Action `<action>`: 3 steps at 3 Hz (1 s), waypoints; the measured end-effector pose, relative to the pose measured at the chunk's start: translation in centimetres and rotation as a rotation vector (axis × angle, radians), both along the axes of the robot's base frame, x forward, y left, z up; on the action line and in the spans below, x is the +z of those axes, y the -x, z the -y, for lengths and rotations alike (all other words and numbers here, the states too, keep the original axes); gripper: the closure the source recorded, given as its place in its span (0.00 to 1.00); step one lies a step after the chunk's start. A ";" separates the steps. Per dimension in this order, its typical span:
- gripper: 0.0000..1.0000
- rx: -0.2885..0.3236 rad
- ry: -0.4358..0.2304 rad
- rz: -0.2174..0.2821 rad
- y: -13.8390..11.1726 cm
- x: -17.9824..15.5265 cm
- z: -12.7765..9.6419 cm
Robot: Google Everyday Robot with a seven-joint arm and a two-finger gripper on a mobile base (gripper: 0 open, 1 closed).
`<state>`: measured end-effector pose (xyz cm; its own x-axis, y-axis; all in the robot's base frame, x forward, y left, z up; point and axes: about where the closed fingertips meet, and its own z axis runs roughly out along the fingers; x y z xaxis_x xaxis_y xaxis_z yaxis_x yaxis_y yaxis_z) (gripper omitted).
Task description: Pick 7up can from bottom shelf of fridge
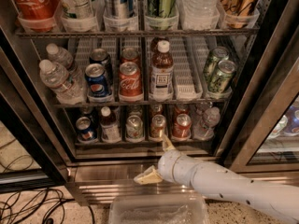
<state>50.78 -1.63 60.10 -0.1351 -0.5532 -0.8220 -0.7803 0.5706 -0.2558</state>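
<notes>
The fridge [261, 69] stands open in front of me. On its bottom shelf [140, 143] stands the 7up can [134, 127], pale silver with green print, third from the left. Left of it are a small bottle [109, 125] and a blue cola can [85, 128]. Right of it are an orange-brown can [158, 126] and a red cola can [181, 126]. My gripper [157, 160] is open, on a white arm coming in from the lower right. It hangs in front of the steel base panel [103, 176], just below the shelf's front edge and slightly right of the 7up can.
A water bottle [205, 122] stands at the shelf's right end. The middle rack holds water bottles [58, 80], cans and a juice bottle [162, 71]. A clear plastic bin [159, 210] sits on the floor below the gripper. Cables [28, 204] lie at the lower left.
</notes>
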 end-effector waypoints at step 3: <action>0.00 -0.003 -0.054 0.022 1.1 -2.2 -3.4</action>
